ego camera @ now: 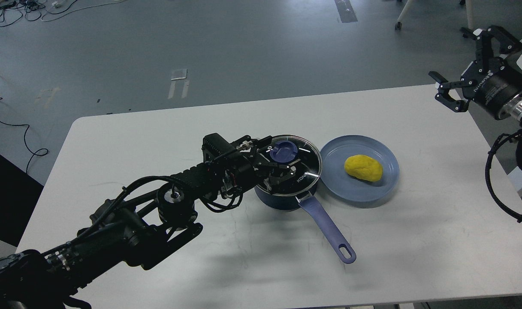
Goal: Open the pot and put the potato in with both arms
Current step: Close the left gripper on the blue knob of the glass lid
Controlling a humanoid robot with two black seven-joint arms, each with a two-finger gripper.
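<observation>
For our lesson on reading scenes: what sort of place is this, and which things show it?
Probably a robotics lab, not a kitchen: bare grey floor with loose cables, a plain white table, toy-like potato.

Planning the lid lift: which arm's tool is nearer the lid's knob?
Left. The left tool is at the glass lid, fingers around the blue knob. The right tool hangs open far off, past the table's right edge.

Left tool (282, 165) sits at the lidded pot (286, 195); potato (363, 168) on plate (385, 189); right tool (471, 68) spread wide.
</observation>
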